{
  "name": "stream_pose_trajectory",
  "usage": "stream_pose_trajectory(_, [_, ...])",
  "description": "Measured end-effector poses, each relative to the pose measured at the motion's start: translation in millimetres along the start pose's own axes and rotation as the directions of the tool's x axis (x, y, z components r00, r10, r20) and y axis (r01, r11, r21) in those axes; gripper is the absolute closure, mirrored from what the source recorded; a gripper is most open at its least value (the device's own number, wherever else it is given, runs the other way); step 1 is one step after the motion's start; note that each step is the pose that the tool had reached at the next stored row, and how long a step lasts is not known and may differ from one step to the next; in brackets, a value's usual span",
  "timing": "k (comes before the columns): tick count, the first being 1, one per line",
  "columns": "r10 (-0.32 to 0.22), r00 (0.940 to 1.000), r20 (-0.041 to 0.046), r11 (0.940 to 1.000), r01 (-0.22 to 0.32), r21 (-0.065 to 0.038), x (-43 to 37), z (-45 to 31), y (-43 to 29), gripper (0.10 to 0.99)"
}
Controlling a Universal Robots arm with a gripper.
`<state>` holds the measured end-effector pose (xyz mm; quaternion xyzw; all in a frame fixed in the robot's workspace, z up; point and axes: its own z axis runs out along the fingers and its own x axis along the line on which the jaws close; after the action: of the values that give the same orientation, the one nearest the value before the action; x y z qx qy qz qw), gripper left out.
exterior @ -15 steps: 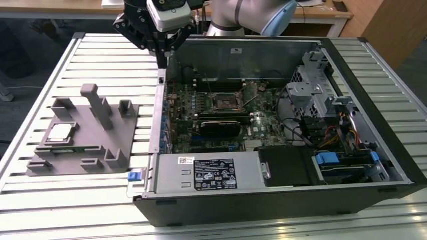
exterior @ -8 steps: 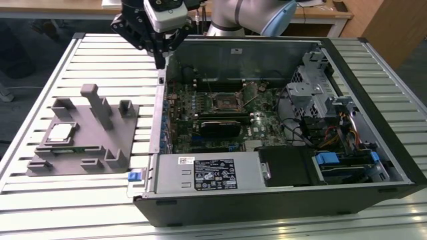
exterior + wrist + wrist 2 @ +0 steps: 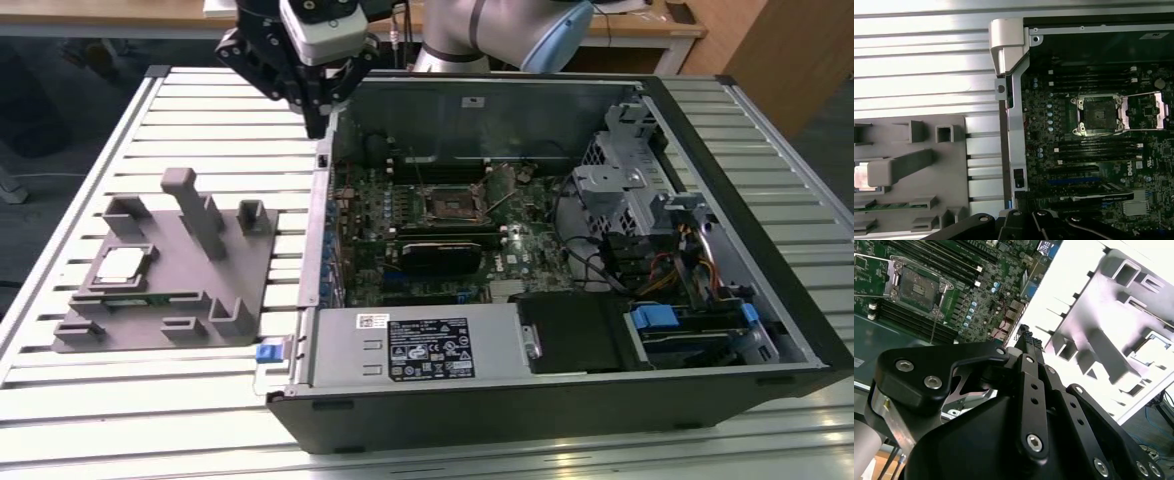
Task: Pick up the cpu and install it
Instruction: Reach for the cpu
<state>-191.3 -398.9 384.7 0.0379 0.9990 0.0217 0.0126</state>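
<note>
The cpu (image 3: 123,263), a small silvery square, lies in a recess of the grey fixture (image 3: 167,300) at the exterior view's left. In the first wrist view a grey post partly hides the cpu (image 3: 861,176). My gripper (image 3: 318,125) hangs high over the far left corner of the open computer case (image 3: 561,400), well away from the cpu, with its fingers (image 3: 1027,340) shut together on nothing. The motherboard socket (image 3: 454,205) sits with its metal frame open and shows in both wrist views as a dark square (image 3: 1099,115) (image 3: 916,287).
The case's left wall (image 3: 1010,125) stands between the fixture and the motherboard. A tall grey post rises from the fixture close to the cpu. Drive cages and cables (image 3: 667,240) fill the case's right side. The slatted metal table (image 3: 200,110) lies beneath everything.
</note>
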Motion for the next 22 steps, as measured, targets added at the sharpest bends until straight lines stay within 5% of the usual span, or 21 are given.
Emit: stream_pose_trajectory(22, [0.000, 1.0000, -0.0005, 1.0000, 0.000, 0.000, 14.5, 1.6, -1.2, 0.980])
